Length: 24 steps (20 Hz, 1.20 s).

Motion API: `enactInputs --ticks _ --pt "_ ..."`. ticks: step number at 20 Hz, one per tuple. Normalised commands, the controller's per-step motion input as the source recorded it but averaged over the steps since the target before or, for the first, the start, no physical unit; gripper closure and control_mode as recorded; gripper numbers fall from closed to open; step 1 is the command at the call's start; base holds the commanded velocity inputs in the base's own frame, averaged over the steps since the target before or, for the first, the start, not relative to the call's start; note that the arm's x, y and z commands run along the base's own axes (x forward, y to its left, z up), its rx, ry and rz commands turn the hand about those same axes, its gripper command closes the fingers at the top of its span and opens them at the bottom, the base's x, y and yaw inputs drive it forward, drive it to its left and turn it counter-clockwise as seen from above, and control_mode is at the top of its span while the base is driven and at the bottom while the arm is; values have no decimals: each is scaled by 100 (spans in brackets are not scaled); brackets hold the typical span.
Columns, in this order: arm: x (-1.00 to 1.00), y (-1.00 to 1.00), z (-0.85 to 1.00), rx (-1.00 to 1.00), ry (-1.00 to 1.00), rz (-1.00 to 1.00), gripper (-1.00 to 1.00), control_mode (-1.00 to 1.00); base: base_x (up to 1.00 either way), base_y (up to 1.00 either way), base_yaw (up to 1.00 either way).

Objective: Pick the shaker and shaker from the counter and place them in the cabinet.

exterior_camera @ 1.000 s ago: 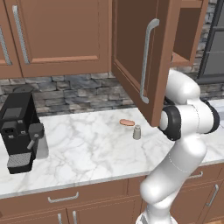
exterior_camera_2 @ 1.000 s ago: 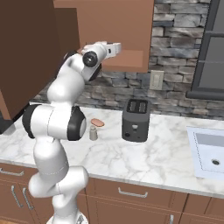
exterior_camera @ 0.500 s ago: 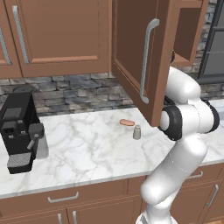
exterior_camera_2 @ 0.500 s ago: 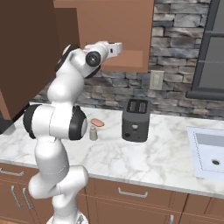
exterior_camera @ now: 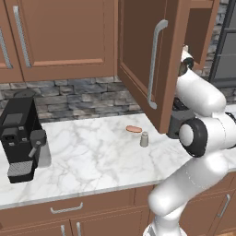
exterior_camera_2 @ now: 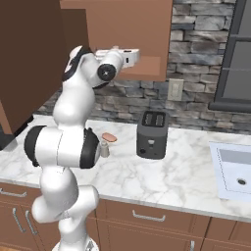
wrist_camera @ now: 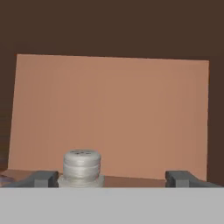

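- You see one small grey tapered shaker (wrist_camera: 82, 168) standing on the wooden shelf inside the brown cabinet (exterior_camera: 138, 60), between the fingers (wrist_camera: 113, 178), nearer one of them.
- The fingers are spread wide and hold nothing.
- The second grey shaker (exterior_camera: 144, 139) stands on the white marble table (exterior_camera: 92, 156), near a small orange-brown sausage (exterior_camera: 133, 129).

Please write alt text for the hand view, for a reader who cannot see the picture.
A small grey shaker stands upright on the wooden shelf inside the cabinet, in front of its plain brown back wall. The gripper has its jaws spread wide, and the shaker stands next to the left fingertip, no longer clamped.
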Motion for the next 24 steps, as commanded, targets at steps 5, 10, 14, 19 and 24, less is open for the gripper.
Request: enactInputs --ticks 5,10,14,19,24 --pt "-76 -17 18 0 0 0 -100 -100 0 0 0" --pt "-95 -16 9 0 5 1 -100 -100 0 0 0" --pt "-100 -12 19 -1 7 1 -100 -100 0 0 0" --pt "-100 -14 35 -1 8 2 -100 -100 0 0 0" --pt "-99 -10 20 -6 14 4 -100 -100 0 0 0"
